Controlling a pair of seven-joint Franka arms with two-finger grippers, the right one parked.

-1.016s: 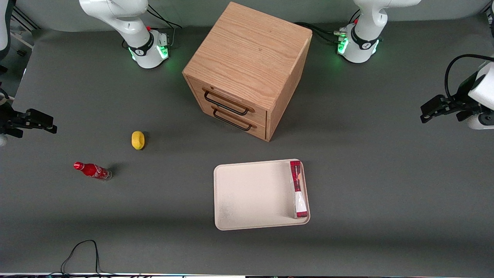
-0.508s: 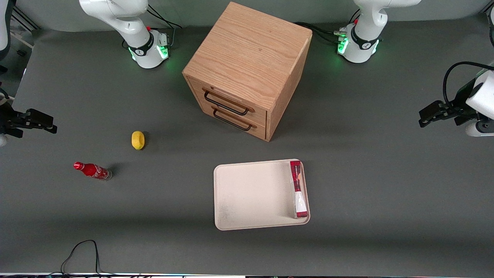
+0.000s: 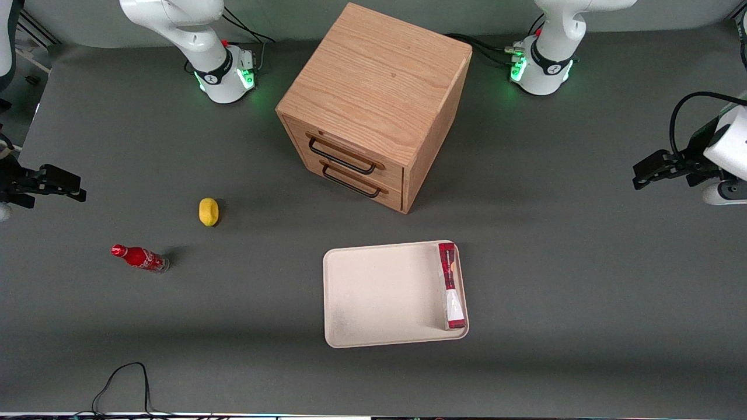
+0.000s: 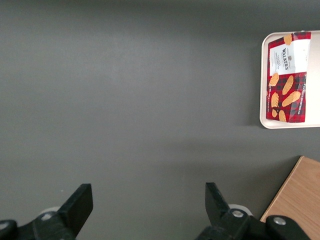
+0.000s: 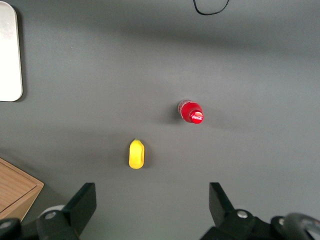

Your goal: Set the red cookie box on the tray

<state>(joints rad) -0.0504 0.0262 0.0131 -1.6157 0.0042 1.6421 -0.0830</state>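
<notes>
The red cookie box (image 3: 451, 285) lies inside the cream tray (image 3: 379, 294), along the rim on the working arm's side. The left wrist view shows the box (image 4: 288, 82) on its long narrow side in the tray (image 4: 264, 80), red tartan with a white section. My left gripper (image 3: 642, 173) hangs high over the working arm's end of the table, well away from the tray. It is open, with nothing but bare grey mat between its fingers (image 4: 77, 206).
A wooden drawer cabinet (image 3: 373, 105) stands farther from the front camera than the tray, both drawers closed. A yellow lemon-like object (image 3: 208, 211) and a small red soda bottle (image 3: 140, 258) lie toward the parked arm's end. A black cable (image 3: 125, 379) loops near the front edge.
My left gripper has drifted slightly downward. The cookie box and tray have not moved.
</notes>
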